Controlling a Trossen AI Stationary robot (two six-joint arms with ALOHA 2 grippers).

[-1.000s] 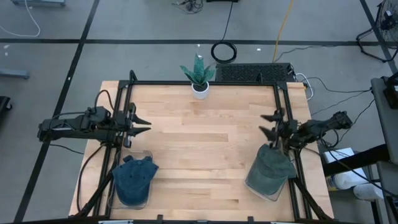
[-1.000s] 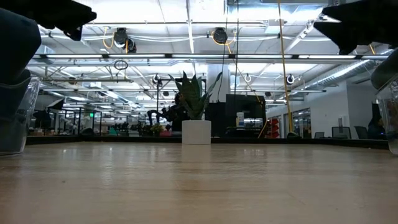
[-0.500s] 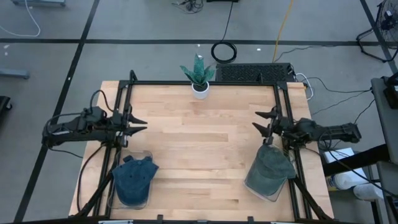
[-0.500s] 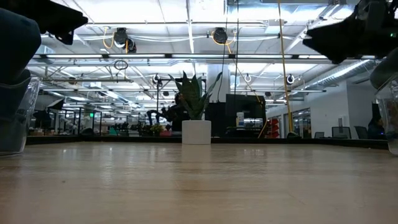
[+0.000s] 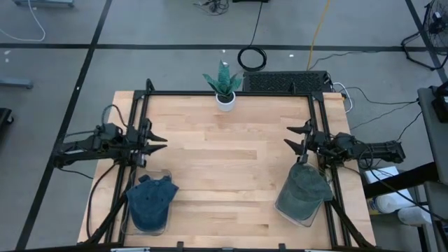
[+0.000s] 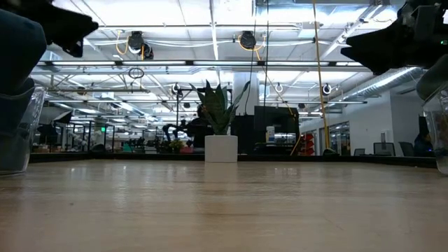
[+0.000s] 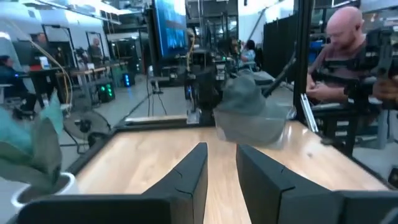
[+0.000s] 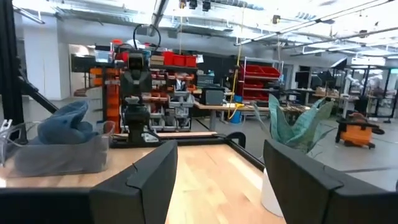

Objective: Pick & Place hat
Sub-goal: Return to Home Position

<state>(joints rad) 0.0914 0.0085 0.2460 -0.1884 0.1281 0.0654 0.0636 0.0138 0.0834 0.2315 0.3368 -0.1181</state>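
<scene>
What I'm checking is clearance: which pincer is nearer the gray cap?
Right. The right pincer hangs just past the gray cap, at the same edge of the table; the left pincer is across the table, by the blue cap.

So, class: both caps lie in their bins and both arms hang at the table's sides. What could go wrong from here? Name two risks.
1. The gray cap bulges above the right bin, and the right gripper, fingers open, hangs close by. A careless swing could snag the cap or shove the bin, which stands near the edge of the table.
2. The blue cap seems to spill past the left bin near the left gripper; it might slip out.
</scene>
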